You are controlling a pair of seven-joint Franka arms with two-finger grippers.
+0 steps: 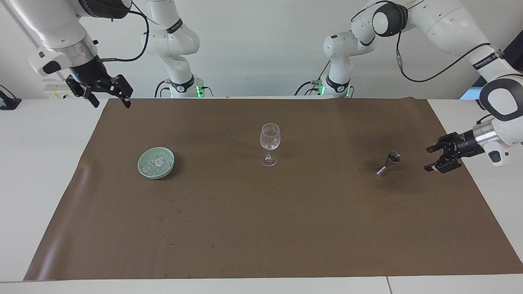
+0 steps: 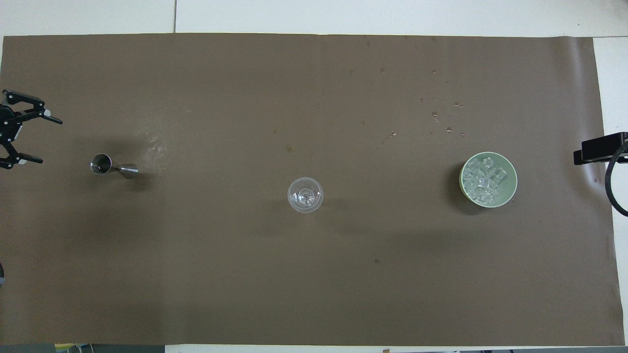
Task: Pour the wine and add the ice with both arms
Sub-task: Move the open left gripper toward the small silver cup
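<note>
We see the ice (image 1: 157, 162) heaped in a green bowl (image 1: 144, 170) toward the right arm's end of the brown mat (image 1: 261, 228); a heap has no long axis. The wine glass (image 1: 269, 143) stands upright mid-mat. A metal jigger (image 1: 388, 163) sits at the left arm's end. The left gripper (image 1: 430, 158) hangs beside it, fingers spread, empty. The right gripper (image 1: 109, 99) waits over the mat's short edge, also spread. White walls surround.

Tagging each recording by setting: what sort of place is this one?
Probably a robotics lab set up as a drinks station: two white arms fixed at a white table under a brown mat, with only a wine glass, a metal jigger and a bowl of ice.
</note>
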